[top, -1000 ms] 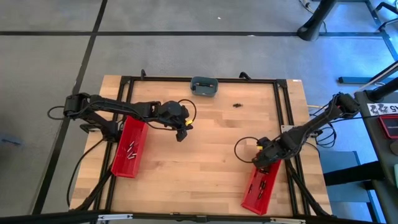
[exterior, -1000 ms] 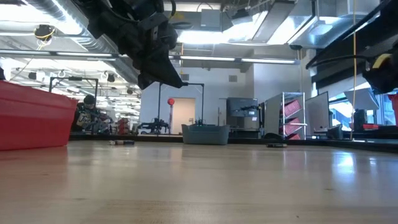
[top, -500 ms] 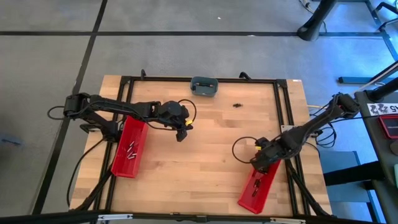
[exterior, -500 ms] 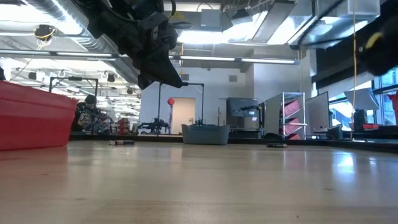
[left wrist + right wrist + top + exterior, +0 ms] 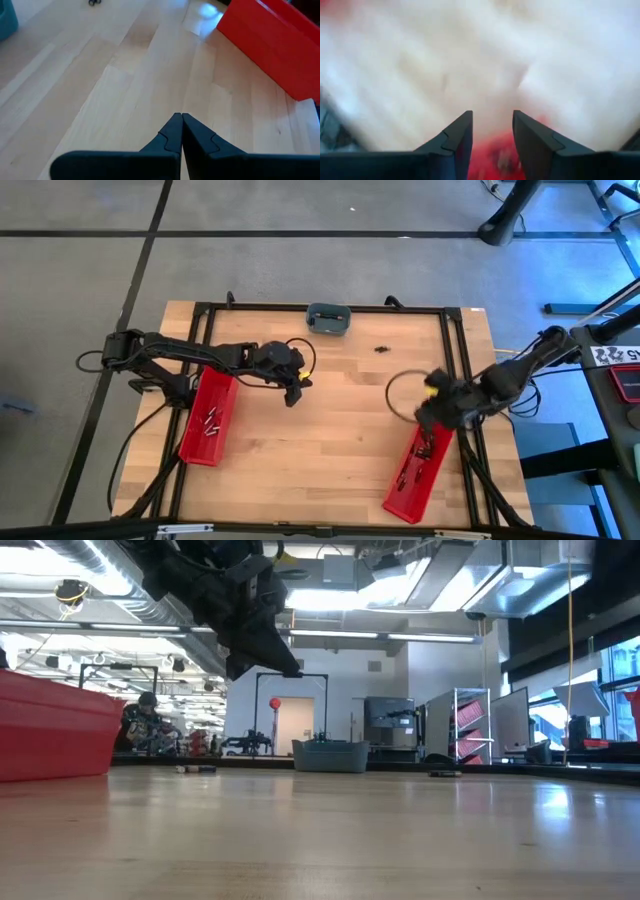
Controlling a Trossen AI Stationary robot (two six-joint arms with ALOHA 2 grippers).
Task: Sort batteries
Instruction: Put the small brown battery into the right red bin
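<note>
Several small batteries (image 5: 210,423) lie in the left red bin (image 5: 192,442), and more batteries (image 5: 415,470) lie in the right red bin (image 5: 400,505). A few loose batteries (image 5: 383,348) rest on the table at the far side, also seen as batteries (image 5: 93,2) in the left wrist view. My left gripper (image 5: 292,396) hangs shut above the bare table middle, its tips (image 5: 178,118) closed on nothing. My right gripper (image 5: 425,420) is open and empty above the right bin's far end, with the red bin (image 5: 495,157) blurred below its gap (image 5: 492,132).
A grey-blue dish (image 5: 328,318) stands at the table's far edge, also seen as the dish (image 5: 330,755) in the low view. A black frame (image 5: 455,340) runs round the wooden table. Bare wood (image 5: 330,430) lies between the two bins.
My right gripper has risen from the right bin's far end and tipped steeper, going out of the low view's top. My left gripper has kept still.
</note>
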